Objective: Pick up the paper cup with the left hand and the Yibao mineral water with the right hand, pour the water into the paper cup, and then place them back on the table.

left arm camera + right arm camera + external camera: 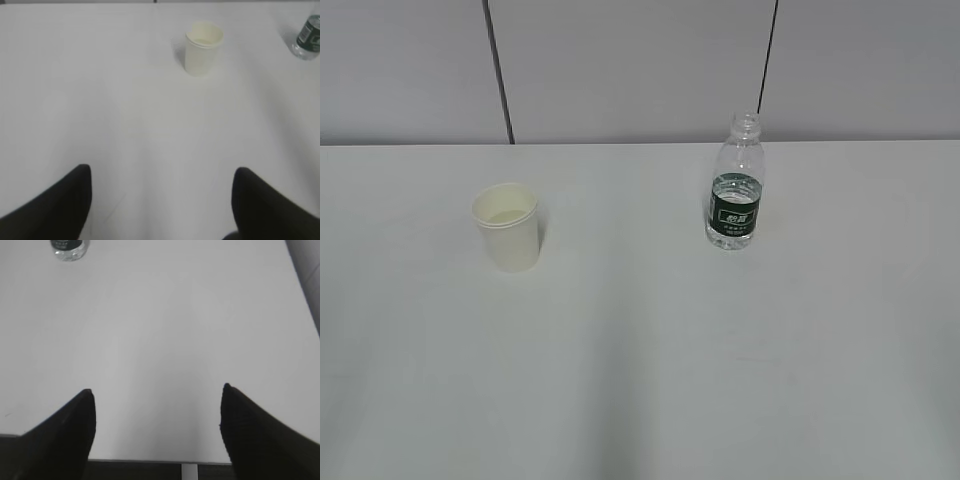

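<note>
The cream-white paper cup point(507, 226) stands upright on the white table point(640, 380), left of centre. It also shows far ahead in the left wrist view point(202, 47). The Yibao mineral water bottle point(736, 188), capless with a dark green label, stands upright to the right; its lower part shows at the top right of the left wrist view point(307, 36) and its base at the top left of the right wrist view point(69, 249). My left gripper point(162, 172) is open and empty, well short of the cup. My right gripper point(157, 392) is open and empty near the table's front edge. Neither arm shows in the exterior view.
A grey panelled wall point(640, 70) runs behind the table. The table's front edge point(150, 460) lies just under my right gripper, and its right edge point(302, 280) shows at the upper right of that view.
</note>
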